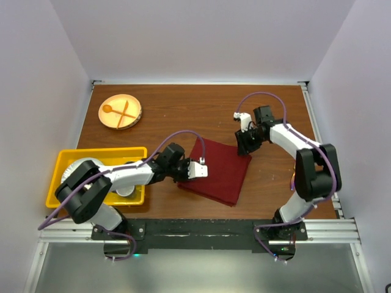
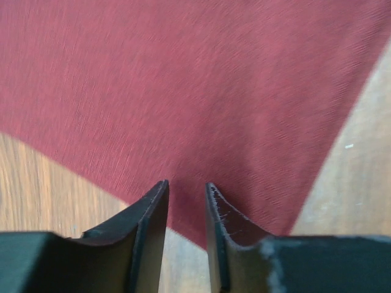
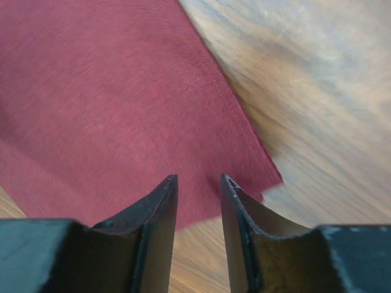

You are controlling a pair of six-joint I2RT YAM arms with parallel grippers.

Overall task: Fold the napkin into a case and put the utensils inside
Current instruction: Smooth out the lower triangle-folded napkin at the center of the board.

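As two grippers [image 1: 194,173] [image 1: 245,146] flank it, one napkin [image 1: 221,174] lies.

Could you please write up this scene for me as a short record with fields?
napkin: maroon, lying flat mid-table, a broad four-sided shape, not yet a narrow case
left gripper: jaws narrowly apart, low over the napkin's left side
right gripper: jaws narrowly apart, by the napkin's right corner
utensils: the orange ones are on the plate
plate: far left, holds a crossed orange spoon and fork
yellow bin: near left, beside the left arm
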